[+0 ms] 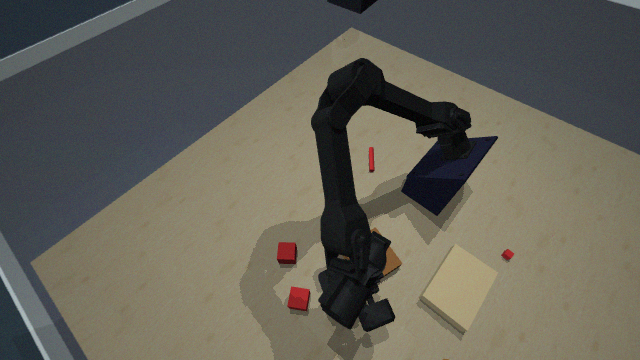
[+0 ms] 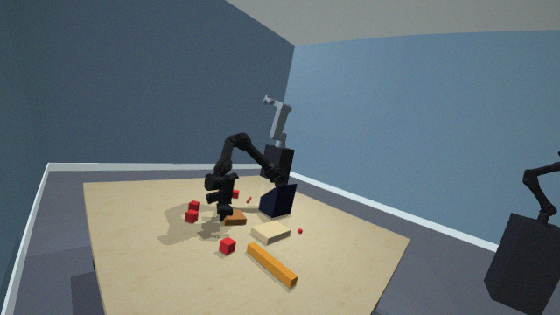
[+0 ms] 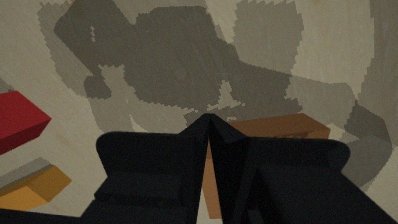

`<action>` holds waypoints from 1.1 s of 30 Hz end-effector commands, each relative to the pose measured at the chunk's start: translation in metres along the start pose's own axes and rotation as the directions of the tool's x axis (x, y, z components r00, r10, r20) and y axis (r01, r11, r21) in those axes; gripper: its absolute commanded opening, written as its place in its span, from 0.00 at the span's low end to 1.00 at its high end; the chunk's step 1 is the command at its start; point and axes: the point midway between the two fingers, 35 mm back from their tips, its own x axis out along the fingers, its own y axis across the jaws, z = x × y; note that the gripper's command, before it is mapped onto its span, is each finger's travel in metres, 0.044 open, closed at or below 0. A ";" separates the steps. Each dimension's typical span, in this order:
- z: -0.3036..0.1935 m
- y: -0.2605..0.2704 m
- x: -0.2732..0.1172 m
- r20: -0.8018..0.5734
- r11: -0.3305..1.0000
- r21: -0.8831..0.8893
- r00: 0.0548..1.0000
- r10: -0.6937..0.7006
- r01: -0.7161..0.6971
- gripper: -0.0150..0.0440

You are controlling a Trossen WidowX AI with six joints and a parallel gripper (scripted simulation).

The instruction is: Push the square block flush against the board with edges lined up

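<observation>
The flat brown square block [image 1: 392, 261] [image 2: 236, 218] [image 3: 280, 127] lies on the table, partly covered by my gripper. The pale cream board [image 1: 460, 287] [image 2: 270, 231] lies flat to its right, with a gap between them in the top and exterior views. My gripper [image 2: 222, 218] [image 3: 208, 118] is shut and empty. It is low at the block's left end in the exterior view; brown shows between and beyond the fingers in the wrist view. Whether the fingertips touch the block cannot be told. In the top view the arm hides them.
Two red cubes [image 1: 287, 253] [image 1: 299, 298] lie left of my gripper. Another red cube [image 2: 227, 246] [image 3: 20, 117] and an orange bar [image 2: 271, 264] [image 3: 37, 190] lie nearer the front. A tiny red cube [image 1: 508, 255] [image 2: 299, 231] lies right of the board. A red rod [image 1: 371, 159] lies farther back.
</observation>
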 end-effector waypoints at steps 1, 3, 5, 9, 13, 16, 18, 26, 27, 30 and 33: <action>-0.011 -0.003 0.006 -0.022 1.000 -0.003 1.000 -0.009 0.009 0.25; -0.014 -0.003 0.006 -0.023 1.000 -0.003 1.000 -0.009 0.009 0.25; -0.017 -0.003 0.006 -0.023 1.000 -0.003 1.000 -0.009 0.009 0.25; -0.022 -0.004 0.006 -0.023 1.000 -0.004 1.000 -0.009 0.009 0.25; -0.027 -0.004 0.006 -0.023 1.000 -0.004 1.000 -0.009 0.009 0.25; -0.031 -0.004 0.006 -0.023 1.000 -0.004 1.000 -0.009 0.009 0.25; -0.034 -0.005 0.006 -0.024 1.000 -0.004 1.000 -0.009 0.009 0.25; -0.044 -0.006 0.006 -0.024 1.000 -0.004 1.000 -0.009 0.009 0.25; -0.045 -0.006 0.006 -0.024 1.000 -0.005 1.000 -0.009 0.009 0.25; -0.048 -0.006 0.006 -0.024 1.000 -0.005 1.000 -0.009 0.009 0.25; -0.045 -0.006 0.006 -0.024 1.000 -0.005 1.000 -0.009 0.009 0.25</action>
